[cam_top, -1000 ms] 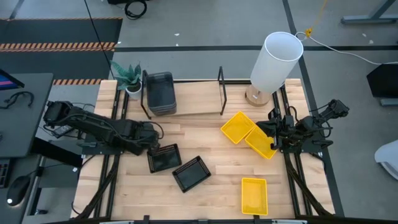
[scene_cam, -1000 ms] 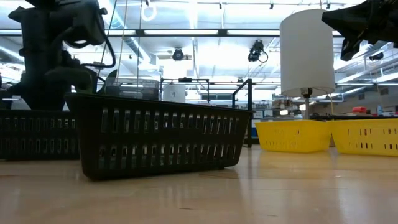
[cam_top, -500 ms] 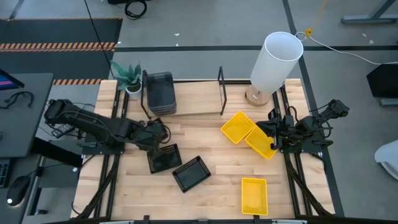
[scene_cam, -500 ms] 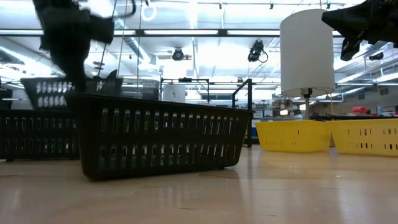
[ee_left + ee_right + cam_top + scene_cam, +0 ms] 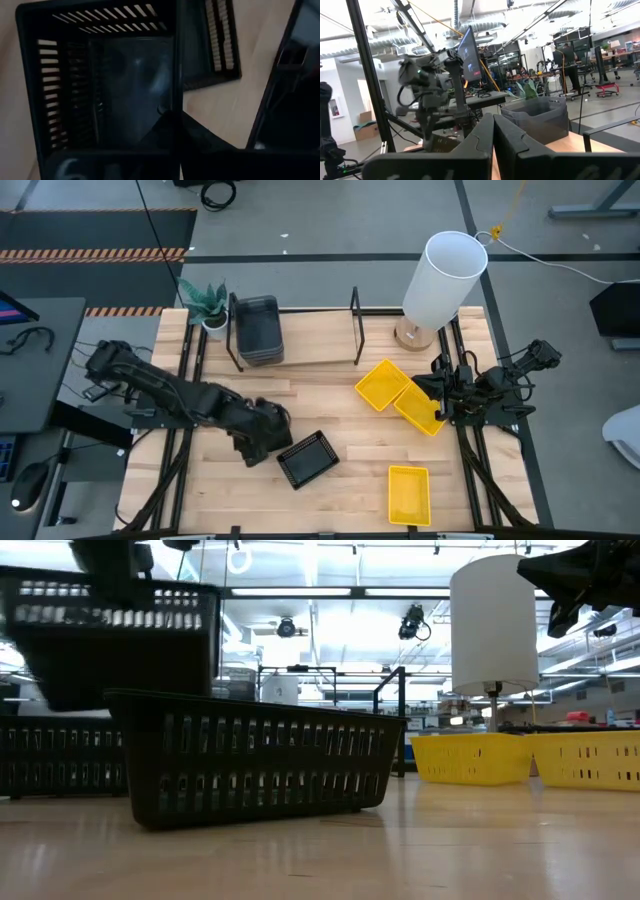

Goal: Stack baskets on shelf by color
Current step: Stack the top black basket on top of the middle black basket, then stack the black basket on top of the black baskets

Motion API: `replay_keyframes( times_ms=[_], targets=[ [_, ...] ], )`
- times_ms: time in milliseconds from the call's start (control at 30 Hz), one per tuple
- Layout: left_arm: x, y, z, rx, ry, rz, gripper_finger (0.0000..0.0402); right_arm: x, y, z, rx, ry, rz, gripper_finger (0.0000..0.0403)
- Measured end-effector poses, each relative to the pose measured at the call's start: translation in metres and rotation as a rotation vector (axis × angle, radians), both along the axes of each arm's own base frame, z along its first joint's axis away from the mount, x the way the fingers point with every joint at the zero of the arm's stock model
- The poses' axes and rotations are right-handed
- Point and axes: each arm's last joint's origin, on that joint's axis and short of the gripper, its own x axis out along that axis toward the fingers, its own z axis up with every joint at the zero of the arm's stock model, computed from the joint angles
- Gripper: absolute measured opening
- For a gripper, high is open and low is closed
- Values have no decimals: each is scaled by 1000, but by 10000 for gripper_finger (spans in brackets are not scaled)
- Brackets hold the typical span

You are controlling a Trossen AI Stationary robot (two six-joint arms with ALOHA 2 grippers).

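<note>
My left gripper is shut on a black slatted basket, held in the air over the table's left-middle. A second black basket sits flat on the table beside it. The low view shows a third black basket on the table farther back. Grey baskets sit stacked on the left end of the shelf. Three yellow baskets lie on the table's right half. My right gripper is shut and raised at the right edge, touching nothing. My left gripper pinches one side wall of the black basket between its two fingers, one finger inside the basket and one outside, coming from above. The basket hangs below the fingers, lifted clear of the table and roughly level.
A tall white cylinder stands at the far right, past the shelf's end. A small potted plant sits at the far left corner. Bare wood shows along the near edge between the black basket and the nearest yellow one.
My left gripper has swung toward the table's right and near edge, carrying the black basket. In the low view the basket has risen and come closer, and now hangs above the black baskets on the table. The right arm has kept still.
</note>
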Motion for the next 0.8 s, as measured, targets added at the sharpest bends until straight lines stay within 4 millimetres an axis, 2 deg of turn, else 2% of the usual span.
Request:
replay_keyframes(
  times_ms=[200,433,600,800],
  targets=[
    [23,-10,-16,79,151,-41,10,0,0,0,0,0,0,16],
    [35,-20,-39,153,264,-87,22,0,0,0,0,0,0,16],
    [36,-28,-50,170,294,-109,74,0,0,0,0,0,0,16],
    [38,-30,-43,161,273,-103,155,0,0,0,0,0,0,16]
  ],
)
